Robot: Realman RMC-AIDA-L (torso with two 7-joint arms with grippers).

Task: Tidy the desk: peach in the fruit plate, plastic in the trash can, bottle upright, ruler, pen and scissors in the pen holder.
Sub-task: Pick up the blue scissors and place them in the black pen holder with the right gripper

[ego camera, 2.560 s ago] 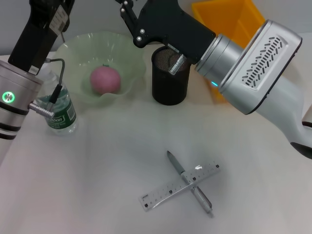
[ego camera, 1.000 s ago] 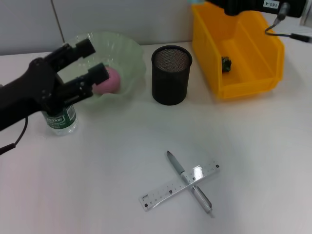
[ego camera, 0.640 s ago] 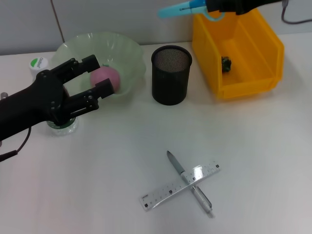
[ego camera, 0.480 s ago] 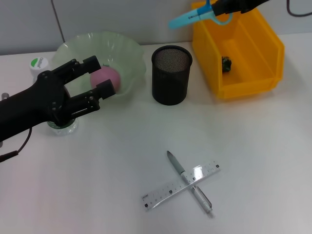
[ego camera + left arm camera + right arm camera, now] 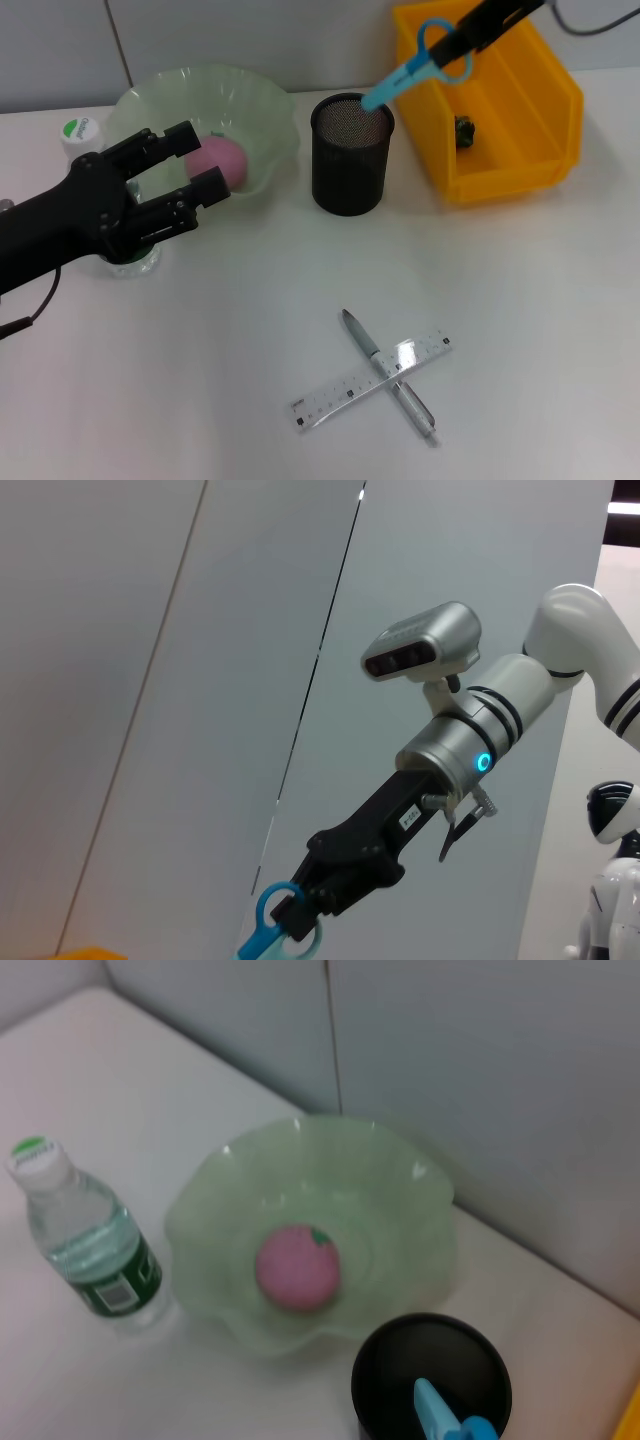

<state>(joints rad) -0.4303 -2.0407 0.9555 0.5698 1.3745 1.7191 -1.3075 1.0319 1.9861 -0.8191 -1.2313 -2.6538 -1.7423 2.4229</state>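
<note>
A white desk (image 5: 250, 330) runs to a grey wall. The right gripper (image 5: 480, 25) pinches blue scissors (image 5: 420, 66), blade tip just inside the black mesh pen holder (image 5: 349, 155). The left gripper (image 5: 180, 175), fingers spread, hovers over the upright bottle (image 5: 128, 258). The peach (image 5: 218, 160) sits in the green fruit plate (image 5: 260, 100). A pen (image 5: 390, 375) and ruler (image 5: 340, 390) lie crossed. The yellow bin (image 5: 500, 150) holds a small dark scrap (image 5: 463, 128).

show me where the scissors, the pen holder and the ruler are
scissors (image 5: 432, 55): head view, on the blue handle loop.
pen holder (image 5: 349, 175): head view, on its black mesh wall.
ruler (image 5: 335, 393): head view, on the strip left of the pen.
</note>
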